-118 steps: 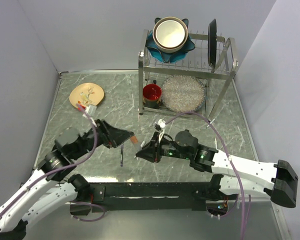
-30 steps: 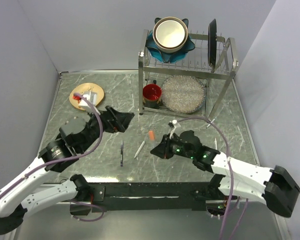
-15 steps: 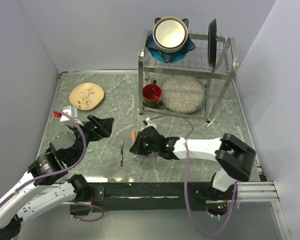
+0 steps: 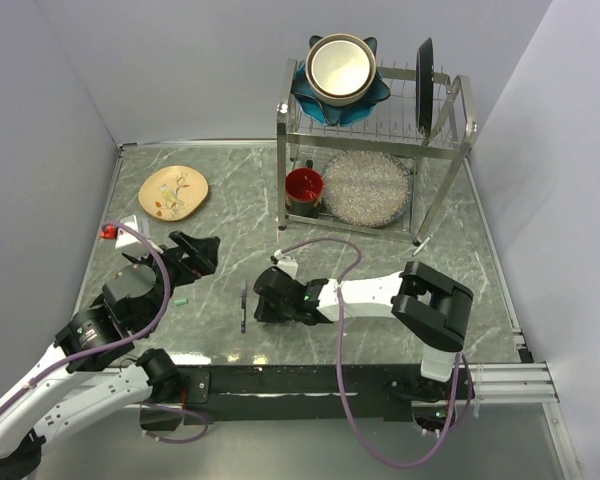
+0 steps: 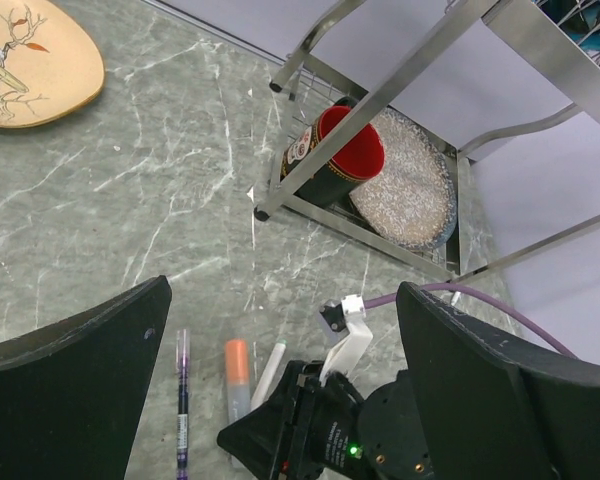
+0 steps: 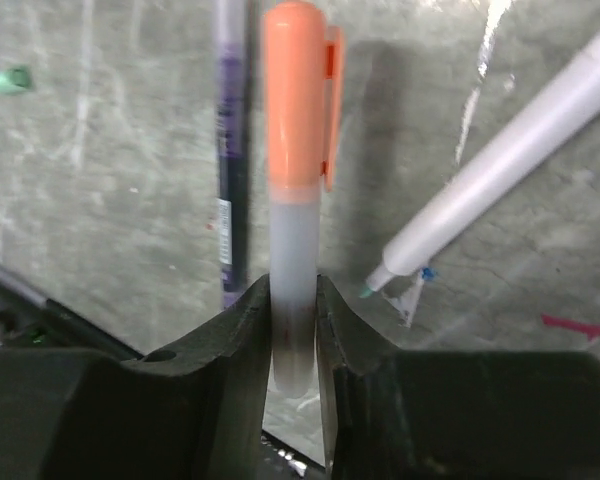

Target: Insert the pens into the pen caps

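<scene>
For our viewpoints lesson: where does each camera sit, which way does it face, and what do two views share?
Top external: high behind the arms, looking down at the table; both arms, left hand and right hand show.
Left wrist: on that arm, facing the red cup; its open fingers show.
Right wrist: close over the table; its fingers pinch the orange-capped pen.
Shared: both wrist views show that pen.
</scene>
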Controlling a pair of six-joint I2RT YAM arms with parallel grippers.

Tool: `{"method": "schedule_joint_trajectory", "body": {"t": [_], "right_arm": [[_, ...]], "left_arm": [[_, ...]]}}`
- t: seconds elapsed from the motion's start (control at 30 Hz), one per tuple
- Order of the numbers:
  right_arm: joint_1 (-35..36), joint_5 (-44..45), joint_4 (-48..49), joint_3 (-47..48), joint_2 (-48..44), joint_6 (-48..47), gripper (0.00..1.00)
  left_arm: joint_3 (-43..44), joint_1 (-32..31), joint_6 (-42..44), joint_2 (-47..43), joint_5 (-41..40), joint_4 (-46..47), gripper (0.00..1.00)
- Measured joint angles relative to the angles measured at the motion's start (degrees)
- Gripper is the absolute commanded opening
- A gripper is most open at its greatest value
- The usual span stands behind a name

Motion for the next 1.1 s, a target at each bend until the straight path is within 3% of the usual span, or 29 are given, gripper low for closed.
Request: {"method": "schedule_joint_trajectory", "body": {"t": [0.17, 0.53, 0.83, 0.97, 1.1], "right_arm": [[1.0, 1.7, -3.4, 2.5, 2.1, 1.9, 0.44], [2.1, 3.0, -7.0, 3.7, 1.3, 3.0, 0.45], [2.1, 3.0, -5.7, -0.2, -14.5, -2.1, 0.44], [2.1, 2.6, -2.4, -6.8, -22.9, -4.9, 0.43], [2.2, 2.8, -1.0, -13.5, -28.9, -6.7, 0.43]], "left_arm": [[0.0, 0.0, -0.3, 0.1, -0.1, -0.2, 0.99], [0.0, 0.0, -5.0, 1.5, -1.9, -1.8, 0.97], [4.8, 1.1, -18.3, 15.8, -5.7, -9.2, 0.93], [6.7, 9.3, -24.0, 22.9, -1.5, -11.5, 0.89], [4.9, 23.0, -28.8, 26.3, 6.9, -11.4, 0.88]]}}
